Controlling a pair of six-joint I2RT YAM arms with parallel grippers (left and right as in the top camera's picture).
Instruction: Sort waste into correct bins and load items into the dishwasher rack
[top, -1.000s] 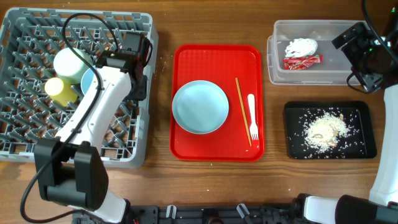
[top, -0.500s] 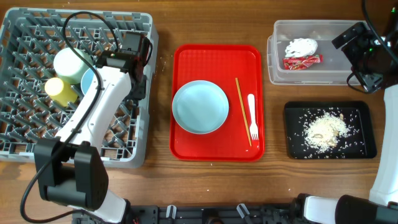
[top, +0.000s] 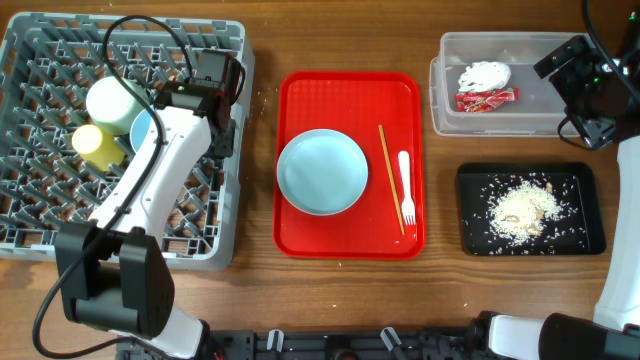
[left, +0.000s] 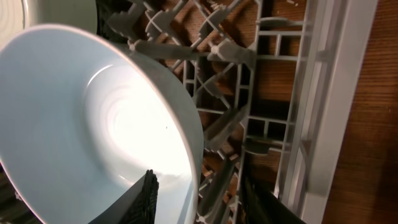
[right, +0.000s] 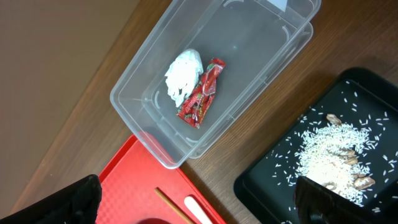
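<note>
My left fingers (left: 148, 196) stand parted astride the rim of the blue bowl (left: 93, 124), which stands on edge in the rack (left: 323, 93). One finger sits inside the bowl and the other is clear of its outer wall. My right fingers (right: 68, 199) are spread wide above the tabletop (right: 249, 149), holding nothing. Overhead, the left arm hides its own fingers and most of that bowl. The right wrist view shows the napkin (right: 183, 74) and wrapper (right: 200, 93) touching in the tub (right: 134, 106), and it crops the rice (right: 326, 152) tray.
</note>
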